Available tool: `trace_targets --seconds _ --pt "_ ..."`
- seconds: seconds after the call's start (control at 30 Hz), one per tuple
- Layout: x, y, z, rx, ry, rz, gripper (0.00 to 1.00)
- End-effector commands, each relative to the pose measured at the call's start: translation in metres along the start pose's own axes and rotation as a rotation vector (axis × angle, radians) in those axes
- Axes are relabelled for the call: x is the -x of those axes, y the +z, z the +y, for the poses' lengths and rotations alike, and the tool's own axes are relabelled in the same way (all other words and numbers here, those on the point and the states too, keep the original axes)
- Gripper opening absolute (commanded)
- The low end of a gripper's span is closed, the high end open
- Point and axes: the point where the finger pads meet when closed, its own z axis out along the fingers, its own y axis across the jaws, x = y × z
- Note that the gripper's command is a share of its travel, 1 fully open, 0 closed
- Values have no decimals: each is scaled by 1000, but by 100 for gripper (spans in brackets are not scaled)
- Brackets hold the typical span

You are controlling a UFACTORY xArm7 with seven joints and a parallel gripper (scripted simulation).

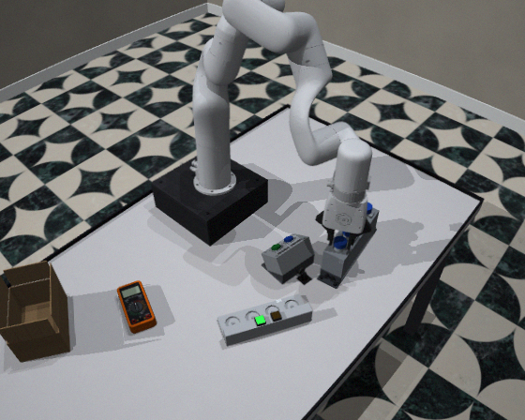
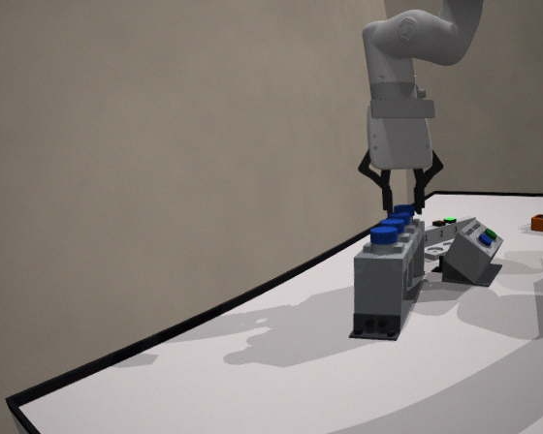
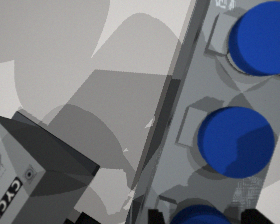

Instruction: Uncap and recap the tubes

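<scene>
Green lamp (image 1: 260, 321) is glowing and all four caps are sitting on tubes. Tool (image 2: 403, 205) is straddling the end cap (image 2: 404, 209), parted, gripping nothing. Tightening and READY key (image 1: 277, 247) are seemingly remaining.

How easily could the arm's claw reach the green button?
Probably easily: the green button faces upward with nothing over it, and the claw, open and empty, hangs over the neighbouring tube rack.
</scene>
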Motion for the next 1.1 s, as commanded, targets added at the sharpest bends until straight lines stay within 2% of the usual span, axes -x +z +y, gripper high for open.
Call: trace_targets --seconds 0.0,0.13,0.17,0.63,1.07 --pt "1 -1 1 11 -86 11 46" --pt "1 -1 1 11 -86 11 46" --pt "1 -1 1 11 -86 11 0" --pt "1 -1 1 11 -86 11 0" --pt "1 -1 1 8 348 13 0"
